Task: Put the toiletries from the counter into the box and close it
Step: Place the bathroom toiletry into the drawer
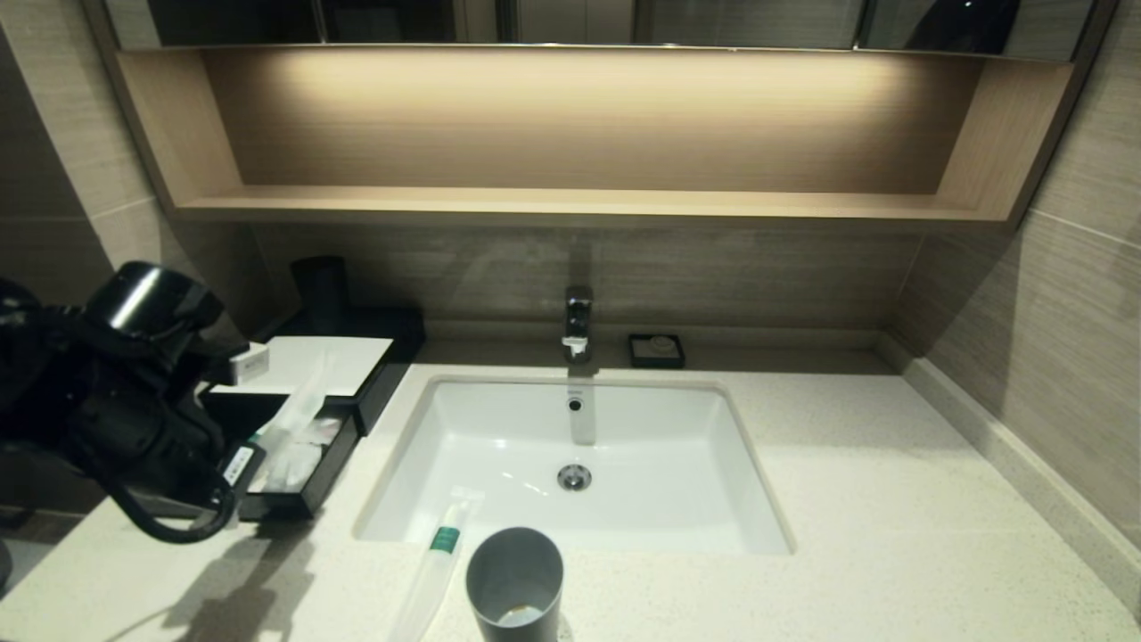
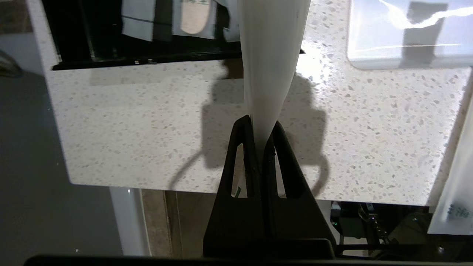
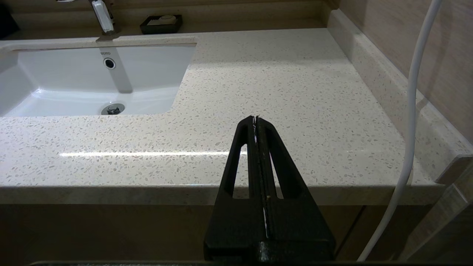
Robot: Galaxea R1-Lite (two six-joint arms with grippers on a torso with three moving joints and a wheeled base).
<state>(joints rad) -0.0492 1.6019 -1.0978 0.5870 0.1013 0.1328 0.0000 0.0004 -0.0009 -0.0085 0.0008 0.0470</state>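
My left gripper (image 2: 262, 127) is shut on one end of a long clear-white packet (image 2: 271, 55). In the head view the left gripper (image 1: 256, 444) is at the left of the counter (image 1: 891, 499), and the held packet (image 1: 299, 401) slants up over the open drawer (image 1: 321, 477) of the black box (image 1: 379, 334). White packets lie in the drawer. The second packet, with a green band (image 1: 444, 538), lies on the counter at the sink's front-left corner; it also shows in the left wrist view (image 2: 452, 177). My right gripper (image 3: 255, 120) is shut and empty above the counter's front edge, right of the sink.
A grey cup (image 1: 515, 584) stands at the counter's front edge beside the banded packet. The white sink (image 1: 579, 437) has a faucet (image 1: 578, 321) behind it and a small black soap dish (image 1: 656, 349) to the faucet's right. A white cable (image 3: 414, 111) hangs by the right wall.
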